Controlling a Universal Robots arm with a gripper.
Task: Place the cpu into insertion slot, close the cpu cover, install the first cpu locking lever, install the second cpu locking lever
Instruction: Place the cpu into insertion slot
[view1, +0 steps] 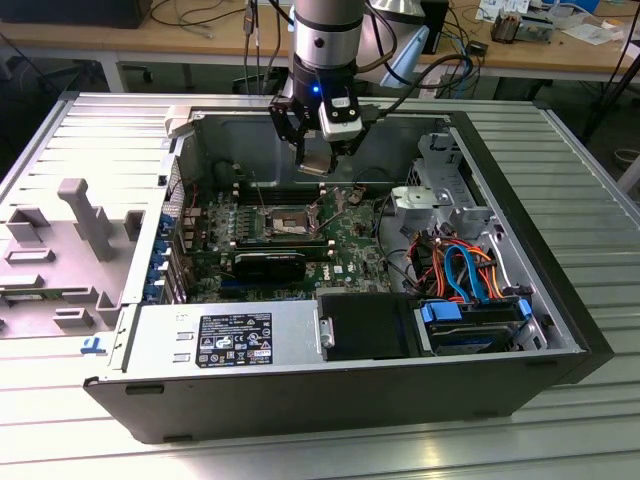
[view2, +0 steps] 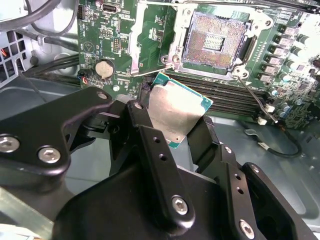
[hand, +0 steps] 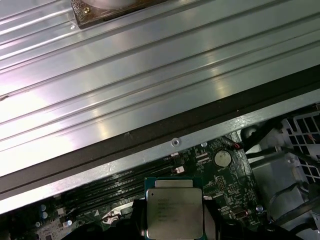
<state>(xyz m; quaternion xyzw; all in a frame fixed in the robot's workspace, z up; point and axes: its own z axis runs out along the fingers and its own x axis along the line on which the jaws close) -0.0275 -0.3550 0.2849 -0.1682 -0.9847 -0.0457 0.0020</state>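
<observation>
In the open case (view1: 330, 400), pincer (view1: 316, 152): narrow, clamped on two edges of the cpu (view2: 176, 107), held in the air above the board (view2: 122, 35).
Writing: faint print on the cpu's top in the first wrist view, not legible.
Slot (view2: 218, 39): below the pincer, apart from the cpu, contacts bare.
Between them: memory slots (view2: 225, 92); a wire lever (view2: 256, 102) juts out beside the slot.

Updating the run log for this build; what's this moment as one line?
gripper: shut on cpu | cpu: held in the air, not seated | insertion slot: empty, contacts exposed
</observation>
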